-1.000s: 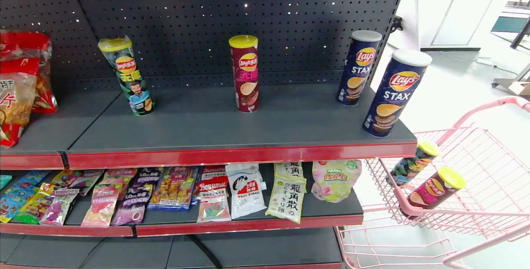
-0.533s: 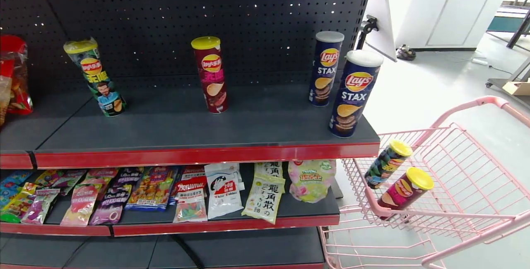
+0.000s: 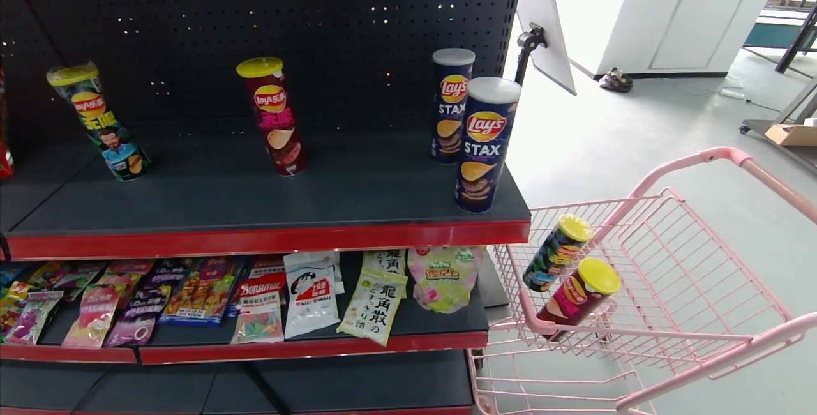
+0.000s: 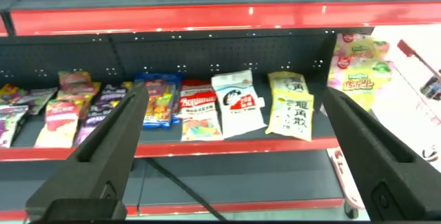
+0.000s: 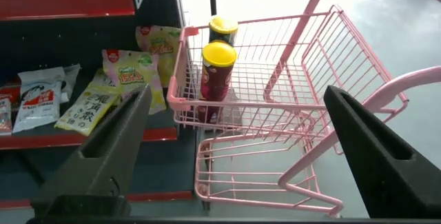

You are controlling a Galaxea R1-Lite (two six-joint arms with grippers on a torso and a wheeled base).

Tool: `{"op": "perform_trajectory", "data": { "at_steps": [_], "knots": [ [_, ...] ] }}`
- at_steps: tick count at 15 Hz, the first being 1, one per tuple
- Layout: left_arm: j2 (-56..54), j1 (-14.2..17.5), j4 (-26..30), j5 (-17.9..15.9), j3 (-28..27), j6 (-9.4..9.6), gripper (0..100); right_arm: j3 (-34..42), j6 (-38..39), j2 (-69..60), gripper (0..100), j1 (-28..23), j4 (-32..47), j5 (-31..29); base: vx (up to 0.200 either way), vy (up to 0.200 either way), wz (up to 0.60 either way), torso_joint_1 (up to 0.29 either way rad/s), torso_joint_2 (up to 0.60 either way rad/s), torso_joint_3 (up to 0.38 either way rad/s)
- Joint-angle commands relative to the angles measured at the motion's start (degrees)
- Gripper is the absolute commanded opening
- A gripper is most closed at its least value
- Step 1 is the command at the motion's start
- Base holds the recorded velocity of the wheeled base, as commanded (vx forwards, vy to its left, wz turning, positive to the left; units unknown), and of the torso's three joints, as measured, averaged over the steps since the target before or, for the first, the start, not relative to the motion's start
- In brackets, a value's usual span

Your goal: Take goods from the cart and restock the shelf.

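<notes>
A dark chip can [image 3: 557,252] and a maroon chip can [image 3: 577,298] were found leaning in the pink cart [image 3: 721,154], right of the shelf [image 3: 357,191]. The left gripper [image 4: 234,92] and the right gripper [image 5: 238,92] were observed spread wide, with nothing held.

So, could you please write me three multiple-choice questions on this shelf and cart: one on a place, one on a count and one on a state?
1. Where does the front blue can stand?
A. At the right end of the upper shelf
B. Among the pouches one level down
C. On the floor

2. How many cans are in the pink cart?
A. One
B. Two
C. Four

3. How are the left gripper and right gripper?
A. Both open, holding nothing
B. Both shut on cans
C. One shut on a pouch

Answers:
1 A: it stands by the shelf's right edge, in front of a second blue can.
2 B: a dark can and a maroon can, both yellow-lidded.
3 A: each wrist view shows the fingers spread wide with nothing between them.
</notes>
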Motion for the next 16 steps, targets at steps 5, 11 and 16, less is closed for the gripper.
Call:
{"op": "perform_trajectory", "data": {
  "at_steps": [5, 11, 16],
  "knots": [
    [0.0, 0.0, 0.0, 0.0, 0.0, 0.0, 100, 0.0, 0.0, 0.1, 100, 0.0, 0.0, 0.0, 0.12, 0.0, 0.0, -0.002, 0.0, -0.001],
    [0.0, 0.0, 0.0, 0.0, 0.0, 0.0, 100, 0.0, 0.0, 0.1, 100, 0.0, 0.0, 0.0, 0.067, 0.0, 0.0, -0.001, 0.0, 0.002],
    [0.0, 0.0, 0.0, 0.0, 0.0, -0.09, 100, -0.1, 0.1, 0.1, 100, 0.0, 0.0, 0.0, 0.0, 0.0, -0.6, 0.0, 0.0, 0.001]
  ]
}}
